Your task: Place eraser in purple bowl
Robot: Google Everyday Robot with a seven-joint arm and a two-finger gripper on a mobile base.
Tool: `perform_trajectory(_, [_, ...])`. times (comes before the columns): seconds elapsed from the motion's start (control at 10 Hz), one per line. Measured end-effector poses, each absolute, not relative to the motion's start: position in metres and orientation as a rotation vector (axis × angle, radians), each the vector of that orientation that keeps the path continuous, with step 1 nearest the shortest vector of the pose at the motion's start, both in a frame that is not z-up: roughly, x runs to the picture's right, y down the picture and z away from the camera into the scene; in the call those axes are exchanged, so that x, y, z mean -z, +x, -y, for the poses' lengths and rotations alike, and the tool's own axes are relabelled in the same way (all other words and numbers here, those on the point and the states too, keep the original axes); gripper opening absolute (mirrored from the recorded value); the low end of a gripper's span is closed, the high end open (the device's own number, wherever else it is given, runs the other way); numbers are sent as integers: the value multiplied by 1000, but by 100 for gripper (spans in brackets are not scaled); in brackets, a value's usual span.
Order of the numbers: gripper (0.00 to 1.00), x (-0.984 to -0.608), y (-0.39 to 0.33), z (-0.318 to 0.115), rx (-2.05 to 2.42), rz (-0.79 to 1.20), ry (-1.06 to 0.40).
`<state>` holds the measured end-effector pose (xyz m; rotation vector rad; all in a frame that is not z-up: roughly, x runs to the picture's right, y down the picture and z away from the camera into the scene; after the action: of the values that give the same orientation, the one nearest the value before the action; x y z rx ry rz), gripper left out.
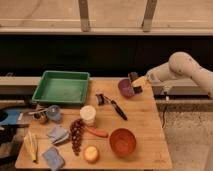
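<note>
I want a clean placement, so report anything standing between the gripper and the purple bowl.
Nothing visible does. The gripper hangs at the right rim of the purple bowl. The black-handled utensil lies on the bowl's near side, outside that gap. The eraser itself cannot be made out.

The purple bowl [125, 88] was round and dark. It sat near the back edge of the wooden table [145, 125], on the right side. The gripper [135, 83] was at its right rim. The eraser could not be made out.
</note>
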<state>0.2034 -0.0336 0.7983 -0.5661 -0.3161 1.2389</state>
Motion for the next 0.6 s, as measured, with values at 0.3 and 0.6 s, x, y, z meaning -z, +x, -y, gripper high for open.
perform_trajectory(0.3, [0, -833, 190, 31, -1213, 277, -623])
perform_trajectory(0.6, [0, -856, 187, 31, -1214, 286, -665])
